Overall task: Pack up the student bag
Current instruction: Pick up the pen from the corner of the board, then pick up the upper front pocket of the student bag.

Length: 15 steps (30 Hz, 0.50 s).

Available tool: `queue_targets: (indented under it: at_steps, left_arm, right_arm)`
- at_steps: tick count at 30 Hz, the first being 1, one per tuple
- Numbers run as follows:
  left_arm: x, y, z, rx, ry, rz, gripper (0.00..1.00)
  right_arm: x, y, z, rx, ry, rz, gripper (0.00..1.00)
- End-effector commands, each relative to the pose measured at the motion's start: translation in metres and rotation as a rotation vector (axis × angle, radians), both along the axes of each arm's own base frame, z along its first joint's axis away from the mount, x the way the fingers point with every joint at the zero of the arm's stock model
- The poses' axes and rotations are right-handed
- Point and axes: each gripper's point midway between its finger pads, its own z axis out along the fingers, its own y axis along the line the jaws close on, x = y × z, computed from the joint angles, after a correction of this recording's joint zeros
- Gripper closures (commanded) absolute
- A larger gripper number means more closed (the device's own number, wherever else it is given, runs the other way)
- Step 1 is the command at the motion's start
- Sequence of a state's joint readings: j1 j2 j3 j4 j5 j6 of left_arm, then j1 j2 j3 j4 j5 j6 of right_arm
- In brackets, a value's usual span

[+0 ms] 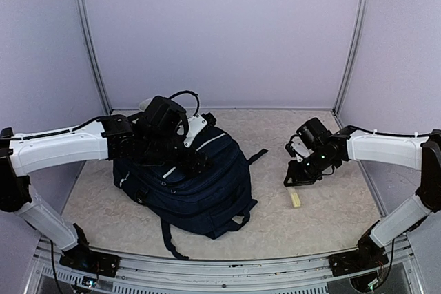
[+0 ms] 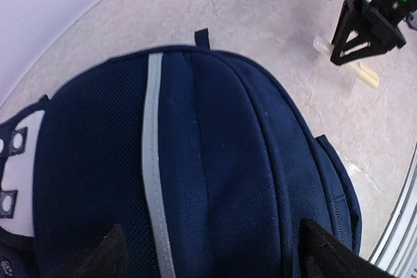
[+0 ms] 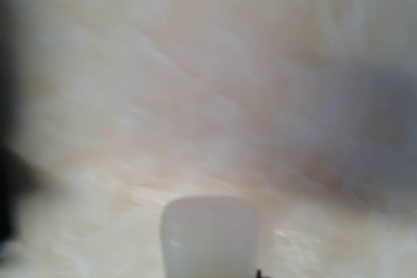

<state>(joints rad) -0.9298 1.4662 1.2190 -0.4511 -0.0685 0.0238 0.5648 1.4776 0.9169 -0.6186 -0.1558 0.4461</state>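
Two arms show from above: the left gripper (image 1: 187, 159) hangs over the student bag (image 1: 207, 194), and the right gripper (image 1: 299, 178) is close by a pale stick (image 1: 295, 198). Left wrist: fingers (image 2: 107, 256) spread wide, bag directly beneath. Right wrist: all blur, with a whitish lump (image 3: 208, 239) close ahead; its grip is unreadable.

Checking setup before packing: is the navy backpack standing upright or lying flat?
Lying flat. The dark navy fabric backpack sprawls on the beige table, its white-striped front facing the overhead camera.
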Motion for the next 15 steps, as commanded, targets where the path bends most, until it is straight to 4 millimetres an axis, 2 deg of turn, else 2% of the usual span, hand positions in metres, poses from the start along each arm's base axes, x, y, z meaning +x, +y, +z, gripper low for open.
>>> queue_targets:
  at_steps: [1, 2, 3, 5, 6, 7, 9, 12, 15]
  left_arm:
    - [0.0, 0.003, -0.017, 0.111, 0.008, 0.021, 0.21]
    - [0.004, 0.006, -0.014, 0.13, -0.002, 0.054, 0.28]
    - [0.008, 0.01, -0.01, 0.142, -0.02, 0.085, 0.4]
    - [0.011, 0.014, 0.002, 0.134, -0.055, 0.12, 0.74]
    - [0.009, 0.013, 0.009, 0.118, -0.07, 0.121, 0.87]
    - [0.006, 0.011, 0.018, 0.092, -0.08, 0.114, 0.95]
    - [-0.005, 0.004, 0.035, 0.038, -0.096, 0.081, 1.0]
    - [-0.021, -0.007, 0.061, -0.052, -0.124, 0.011, 1.0]
    - [-0.012, 0.007, 0.082, -0.075, -0.198, 0.082, 1.0]
  right_arm:
    - [0.013, 0.032, 0.047, 0.162, -0.117, 0.052, 1.0]
    - [0.012, 0.035, 0.052, 0.177, -0.125, 0.059, 1.0]
    - [0.011, 0.038, 0.056, 0.194, -0.13, 0.069, 1.0]
    - [0.007, 0.044, 0.064, 0.225, -0.142, 0.089, 1.0]
    - [0.006, 0.048, 0.069, 0.248, -0.149, 0.091, 1.0]
    - [0.005, 0.052, 0.076, 0.275, -0.158, 0.088, 1.0]
    - [0.005, 0.061, 0.09, 0.317, -0.192, 0.11, 1.0]
    - [0.006, 0.076, 0.115, 0.378, -0.251, 0.154, 1.0]
    - [0.006, 0.104, 0.148, 0.464, -0.336, 0.234, 1.0]
